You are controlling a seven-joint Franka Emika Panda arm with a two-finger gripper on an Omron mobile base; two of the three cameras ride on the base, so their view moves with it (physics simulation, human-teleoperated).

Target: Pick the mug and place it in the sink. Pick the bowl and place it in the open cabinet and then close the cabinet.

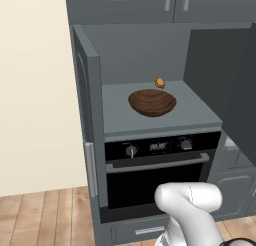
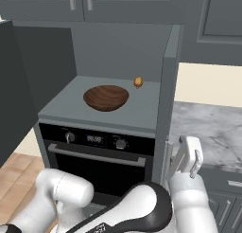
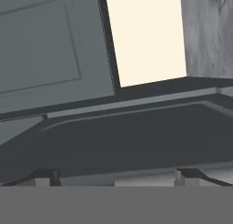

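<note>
Gripper stood wide open, empty, beside the cabinet's dark grey arched door; stiff, it probably wanted an edge push.

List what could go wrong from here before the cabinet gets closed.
1. Both cabinet doors stand wide open; the pincer hangs beside the right door's edge and might scrape it rather than push it.
2. The bowl sits near the shelf's middle, so a closing door should clear it.
3. The small orange thing behind the bowl could roll if jolted.
</note>
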